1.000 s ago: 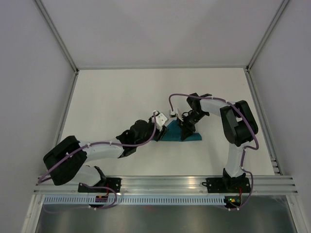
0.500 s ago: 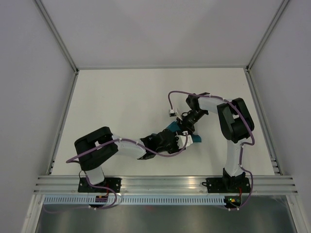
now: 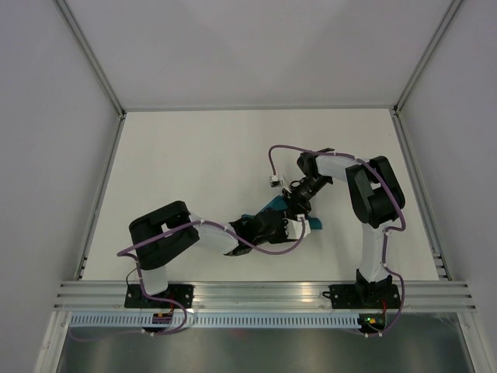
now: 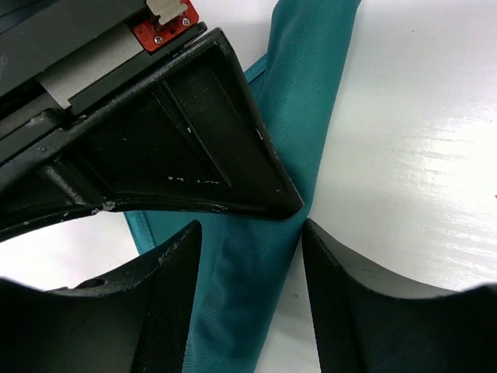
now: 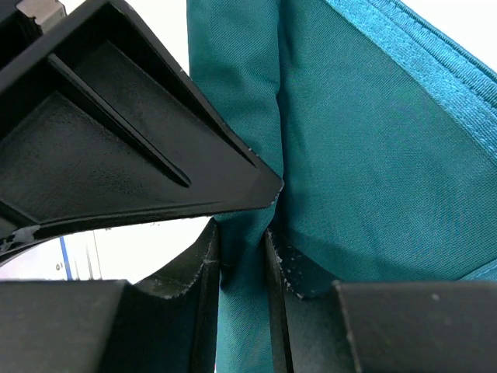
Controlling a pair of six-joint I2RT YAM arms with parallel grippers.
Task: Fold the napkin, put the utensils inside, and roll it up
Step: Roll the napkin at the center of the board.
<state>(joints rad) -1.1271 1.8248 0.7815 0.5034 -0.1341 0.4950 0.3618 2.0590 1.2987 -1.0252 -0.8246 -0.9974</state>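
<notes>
The napkin lay on the white counter a little right of centre, near the front. It was gathered into a narrow teal band, and from above only its two ends showed, because both arms met over its middle. The left arm reached low across the counter from its base, and the left tool sat at the near side of the cloth. The right arm bent at its elbow and reached back towards the centre, with the right tool at the far side, just beside the left one.

In the left wrist view the left tool was partly open. One finger stood on each side of the napkin, which ran between them as a long folded strip lying on the glossy counter. A black ribbed wedge, apparently part of the other arm's tool, pressed its tip against the strip just above the fingers.

In the right wrist view the right tool was clamped down on a raised pleat of the napkin, its fingers nearly together with only cloth between them. The cloth spread flatter to the right, where a stitched hem ran diagonally. A similar black wedge touched the pleat from the upper left.
</notes>
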